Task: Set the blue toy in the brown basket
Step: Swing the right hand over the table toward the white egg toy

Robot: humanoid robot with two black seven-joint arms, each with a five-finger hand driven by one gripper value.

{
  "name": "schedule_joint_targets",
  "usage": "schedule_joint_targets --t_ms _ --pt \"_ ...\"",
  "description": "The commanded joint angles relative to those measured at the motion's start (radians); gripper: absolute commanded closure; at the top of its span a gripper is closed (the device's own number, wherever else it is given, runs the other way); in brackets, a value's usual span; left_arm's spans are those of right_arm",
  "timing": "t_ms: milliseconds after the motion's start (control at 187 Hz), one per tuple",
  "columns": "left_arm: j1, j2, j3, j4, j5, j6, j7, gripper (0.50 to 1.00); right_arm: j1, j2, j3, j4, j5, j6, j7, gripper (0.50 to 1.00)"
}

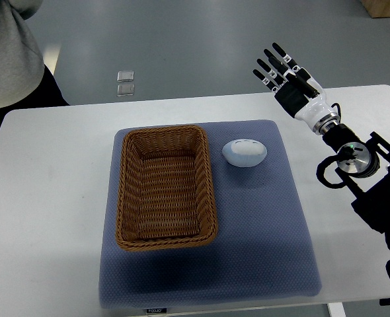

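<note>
I see right robot hand (284,71) raised over far right bench (49,165) edge, fingers spread, holding nothing. Blue toy (244,152) lies on blue mat (261,231), just right of brown basket (166,187), apart from hand. Person's sleeve (6,46) top left.

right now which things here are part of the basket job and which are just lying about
For the job:
blue toy
brown basket
right hand, open, raised

Lying about:
blue mat
two clear packets on the floor
person at the table's corner
</note>
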Motion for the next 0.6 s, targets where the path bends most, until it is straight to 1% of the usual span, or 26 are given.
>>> schedule_joint_targets --t_ms 0,230,332,465,529,594 --pt "0.0 0.0 0.01 0.0 0.0 0.0 0.0 0.5 0.001 -0.001 0.001 0.001 0.0 -0.002 0.0 0.591" --pt "0.0 0.0 0.004 0.0 0.0 0.002 0.0 0.5 0.018 -0.004 -0.016 0.001 -0.002 0.0 -0.004 0.591" --pt "0.0 0.0 0.005 0.0 0.0 0.002 0.0 0.5 0.033 -0.037 -0.036 0.001 -0.045 0.003 -0.008 0.591" --pt "0.0 0.0 0.008 -0.002 0.0 0.002 0.0 0.5 0.091 -0.089 -0.095 0.001 -0.181 0.035 -0.012 0.591" --pt "0.0 0.0 0.008 -0.002 0.0 0.002 0.0 0.5 0.145 -0.127 -0.161 0.003 -0.284 0.063 -0.014 0.591" --pt "0.0 0.0 0.008 0.0 0.0 0.002 0.0 0.5 0.209 -0.166 -0.258 0.009 -0.399 0.08 -0.029 0.591"
